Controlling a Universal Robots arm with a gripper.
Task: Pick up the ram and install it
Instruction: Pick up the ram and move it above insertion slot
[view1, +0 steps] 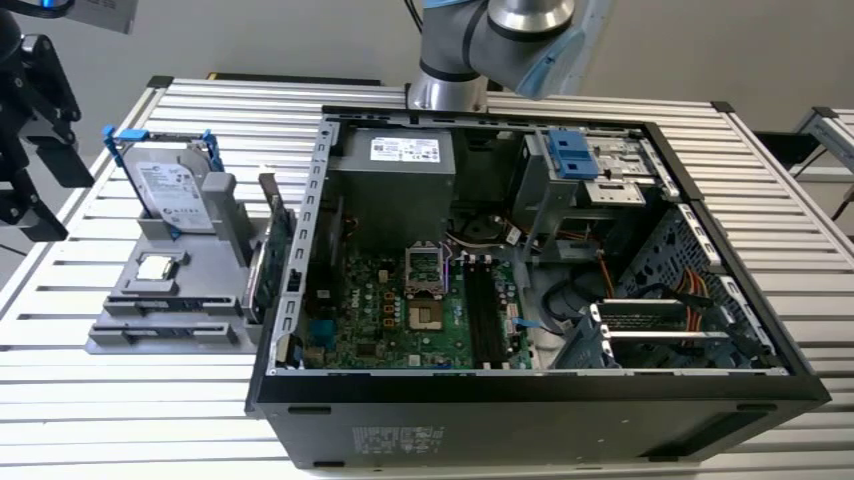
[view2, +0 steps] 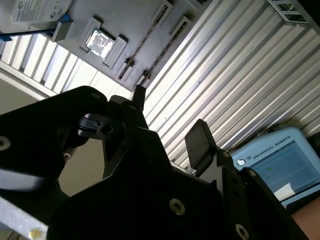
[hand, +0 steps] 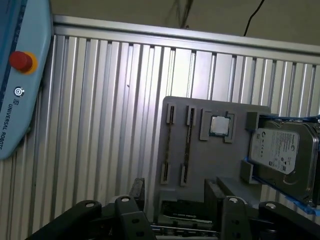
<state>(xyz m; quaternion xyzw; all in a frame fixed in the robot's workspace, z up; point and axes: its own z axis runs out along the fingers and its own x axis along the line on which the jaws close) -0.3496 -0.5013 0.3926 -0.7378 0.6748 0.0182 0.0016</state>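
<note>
While the ram (view1: 276, 255) stands on its long edge in a slot of the grey holder (view1: 160, 335), it sits at the near end of that holder, which lies beside the open computer case (view1: 534, 385); nothing grips it. On the same holder lie a small square silver chip (view1: 158, 267) and, towards the far end, a silver drive in a blue frame (view1: 174, 185), propped at a tilt; holder and case both rest on the ribbed metal table (view1: 747, 180). Inside the case the green motherboard (view1: 387, 310) lies flat, with long black sockets (view1: 483, 315) running beside its middle. The end effector (hand: 176, 190) hangs above the table short of the holder, apart from the ram; its two black fingers (view2: 200, 145) are spread wide with nothing between them. A pale blue teach pendant (hand: 20, 75) lies on the table off to one side.
</note>
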